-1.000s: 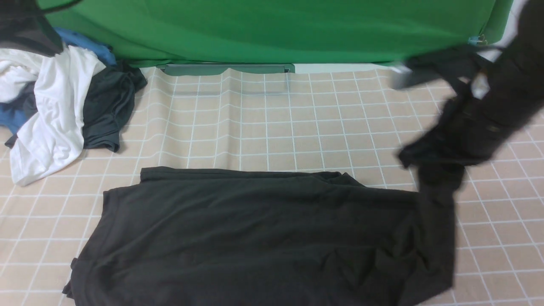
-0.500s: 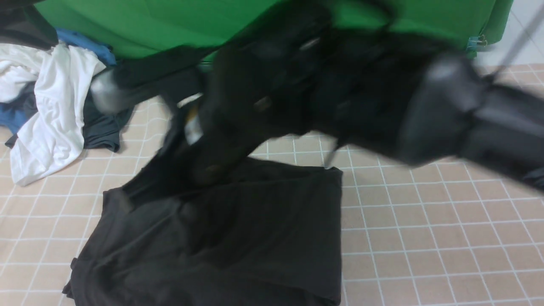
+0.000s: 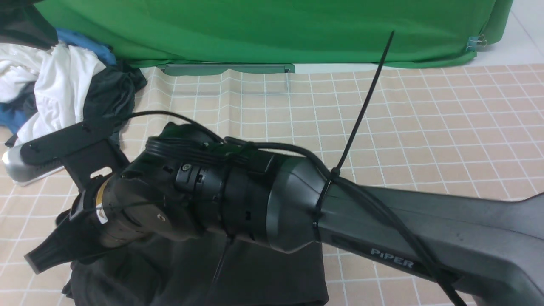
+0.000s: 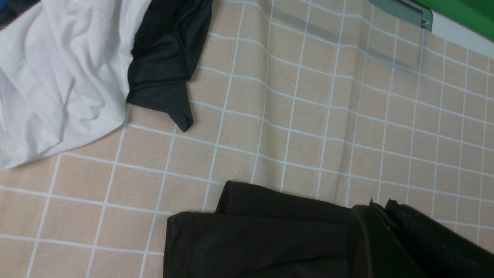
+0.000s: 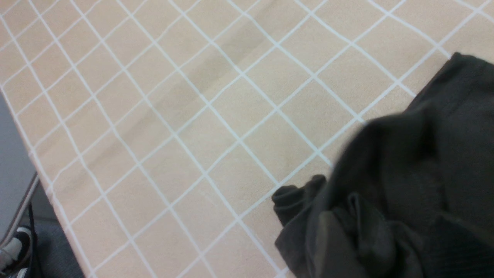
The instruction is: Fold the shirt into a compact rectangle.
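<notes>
1. Desk (image 3: 425, 127): use the bare checked cloth along the right edge and far edge as your reference. Line up every fold edge with its grid lines.
2. Right arm (image 3: 382, 221): it reaches across from the right edge toward the near left corner and hides most of the work in the front view. Rely on the wrist views for placement.
3. Shirt (image 3: 263, 272): it lies at the near edge, left of centre, with one part laid over another. Its far edge looks straight in the left wrist view. Judge the fold as partly made and not yet compact.
4. Clothes pile (image 3: 63, 97): it sits at the far left corner, near the shirt but apart from it. Keep the fold clear of it.
5. Right fingers (image 3: 46, 254): they are low at the shirt's left side. Bunched cloth fills the lower right of the right wrist view, so you cannot tell whether they are apart or clamped. Release only once the layer lies flat, then lift straight up.
6. Left fingers (image 4: 424, 239): they are together, high over the far left corner. No cloth is pinched between them.
</notes>
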Motion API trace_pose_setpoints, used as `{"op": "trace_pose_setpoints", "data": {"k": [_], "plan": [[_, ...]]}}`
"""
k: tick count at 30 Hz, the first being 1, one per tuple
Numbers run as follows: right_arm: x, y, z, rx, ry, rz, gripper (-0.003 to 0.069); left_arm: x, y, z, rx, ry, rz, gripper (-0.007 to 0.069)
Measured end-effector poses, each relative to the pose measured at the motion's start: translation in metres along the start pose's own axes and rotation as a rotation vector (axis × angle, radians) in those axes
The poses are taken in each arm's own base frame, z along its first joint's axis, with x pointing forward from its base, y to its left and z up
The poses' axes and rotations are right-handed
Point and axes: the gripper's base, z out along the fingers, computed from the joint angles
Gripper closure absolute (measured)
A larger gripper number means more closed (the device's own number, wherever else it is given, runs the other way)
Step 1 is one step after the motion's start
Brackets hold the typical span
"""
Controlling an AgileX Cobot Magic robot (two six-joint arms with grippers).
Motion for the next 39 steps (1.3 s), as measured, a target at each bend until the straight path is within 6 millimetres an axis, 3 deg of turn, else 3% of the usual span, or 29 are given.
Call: {"op": "trace_pose_setpoints", "data": {"k": [5, 8, 12, 13, 14, 17, 19, 23, 24, 31, 35, 39], "plan": [[-0.003, -0.004, -0.005, 0.013, 0.011, 0.007, 0.0150, 0.000, 0.000, 0.000, -0.001, 0.000, 0.009, 0.0608], [-0.008, -0.018, -0.018, 0.055, 0.061, 0.011, 0.0164, 0.000, 0.001, 0.000, -0.002, -0.001, 0.021, 0.0608], [-0.019, -0.050, -0.050, 0.134, 0.150, -0.006, 0.0369, 0.000, 0.001, 0.000, -0.002, 0.006, 0.030, 0.0608], [-0.023, -0.065, -0.068, 0.171, 0.193, -0.004, 0.0506, 0.000, 0.001, 0.000, -0.002, 0.006, 0.036, 0.0608], [-0.026, -0.074, -0.078, 0.191, 0.215, 0.001, 0.0561, 0.000, 0.001, 0.000, -0.002, 0.006, 0.038, 0.0608], [-0.031, -0.087, -0.100, 0.221, 0.241, 0.019, 0.0624, 0.000, 0.001, 0.000, -0.002, 0.006, 0.038, 0.0608], [-0.032, -0.086, -0.103, 0.218, 0.237, 0.012, 0.0630, 0.000, 0.001, 0.000, 0.001, 0.006, 0.037, 0.0608], [-0.025, -0.072, -0.076, 0.181, 0.224, -0.020, 0.0631, 0.000, 0.000, 0.000, 0.011, 0.005, 0.033, 0.0608], [-0.018, -0.062, -0.053, 0.154, 0.216, -0.040, 0.0631, 0.000, -0.001, 0.000, 0.015, 0.005, 0.032, 0.0608], [0.030, -0.013, 0.034, 0.032, 0.204, -0.099, 0.0631, 0.000, -0.001, 0.000, 0.016, 0.005, 0.032, 0.0608], [0.047, 0.019, 0.046, -0.040, 0.177, -0.145, 0.0631, 0.000, -0.001, 0.000, 0.016, 0.005, 0.032, 0.0608], [0.044, 0.031, 0.037, -0.068, 0.161, -0.202, 0.0632, 0.000, -0.001, 0.000, 0.016, 0.005, 0.032, 0.0608]]}}
